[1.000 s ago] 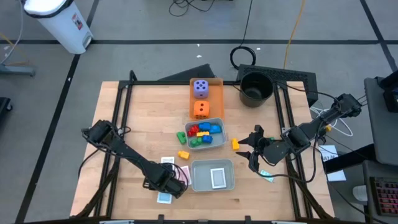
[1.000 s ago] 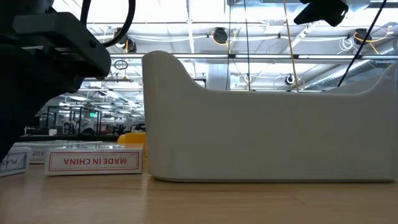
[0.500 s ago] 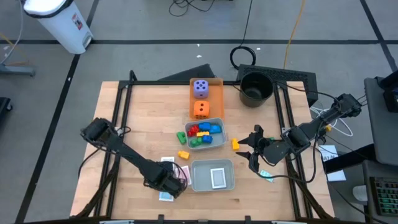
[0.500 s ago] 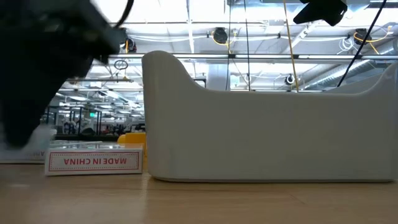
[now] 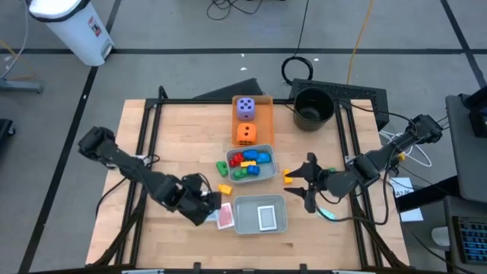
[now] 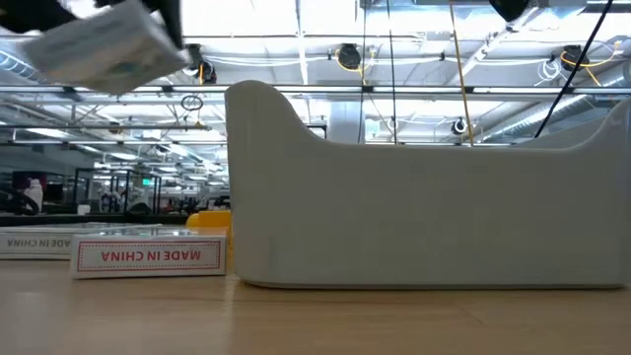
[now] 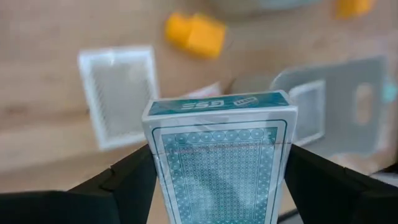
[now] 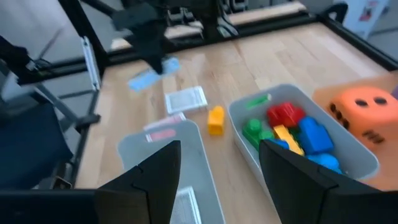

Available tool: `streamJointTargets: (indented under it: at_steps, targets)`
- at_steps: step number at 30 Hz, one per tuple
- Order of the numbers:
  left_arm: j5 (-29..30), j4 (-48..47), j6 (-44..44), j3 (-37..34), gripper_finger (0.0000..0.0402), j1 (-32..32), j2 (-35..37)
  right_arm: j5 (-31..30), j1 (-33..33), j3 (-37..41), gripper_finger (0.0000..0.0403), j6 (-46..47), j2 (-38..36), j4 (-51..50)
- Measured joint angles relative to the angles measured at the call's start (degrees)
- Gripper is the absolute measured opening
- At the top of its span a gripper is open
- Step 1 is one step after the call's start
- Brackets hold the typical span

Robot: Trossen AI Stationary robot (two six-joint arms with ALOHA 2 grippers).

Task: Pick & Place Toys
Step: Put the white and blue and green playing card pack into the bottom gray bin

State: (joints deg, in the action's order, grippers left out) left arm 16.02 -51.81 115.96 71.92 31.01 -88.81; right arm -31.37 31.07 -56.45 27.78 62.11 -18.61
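Observation:
My left gripper (image 5: 199, 204) is shut on a teal card box (image 7: 221, 162), held above the table just left of the near grey tray (image 5: 259, 225). In the low view the box (image 6: 104, 44) hangs high and tilted. A pink card box (image 5: 225, 218) lies flat by the tray's left wall, and a white card (image 7: 118, 96) lies flat on the wood. A yellow brick (image 5: 224, 189) sits beside it. My right gripper (image 5: 304, 186) is open and empty right of the trays, near another yellow brick (image 5: 288, 176). A teal card (image 5: 326, 214) lies near it. My left gripper pinches the teal card box by its two long sides (image 7: 155, 168) between its two fingers (image 7: 134, 180), which lie across the box. The box is lifted clear of the table, its short end pointing away from the gripper, and it is tilted in the low view.
A second grey tray (image 5: 268, 173) holds several red, green, blue and yellow bricks. The orange tray (image 5: 262, 119) behind it holds the purple die (image 5: 245, 107) and the orange die (image 5: 245, 134). A black pot (image 5: 313, 108) stands at the far right. The near tray holds one card (image 5: 266, 217).
My left gripper has risen and gone toward the table's far edge, carrying the teal card box up off the wood. The box has left the table surface and now hangs tilted. The pink card box, which was partly covered before, now shows more fully beside the near tray.

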Motion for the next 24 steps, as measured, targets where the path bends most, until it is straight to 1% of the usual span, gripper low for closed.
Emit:
streamJointTargets:
  at_steps: [3,8,10,14,16,19,24]
  targets:
    - [4.7,3.3,-3.0,0.0,0.0298,-1.6,0.7,0.1,0.0,0.0,0.0210,-2.2,0.0,3.3]
    - [9.6,14.0,-11.6,0.0,0.0298,-6.1,0.8,0.3,-0.8,0.0,0.0210,-6.1,0.9,8.2]
    - [10.2,19.9,-16.5,0.0,0.0298,-8.2,0.8,1.5,-1.8,0.0,0.0211,-5.8,1.5,9.4]
    - [11.1,30.6,-26.6,0.0,0.0298,-11.7,0.7,8.0,-4.7,0.0,0.0224,-2.1,3.1,10.7]
    - [11.1,35.3,-31.0,0.0,0.0298,-13.1,0.8,10.3,-6.4,0.0,0.0235,0.5,4.0,10.7]
    - [11.1,40.6,-35.6,0.0,0.0298,-14.8,0.8,10.6,-7.9,0.0,0.0254,2.0,5.2,11.2]
    - [11.7,45.1,-39.1,0.0,0.0298,-17.6,0.8,9.7,-8.6,0.0,0.0284,-0.9,7.1,17.2]
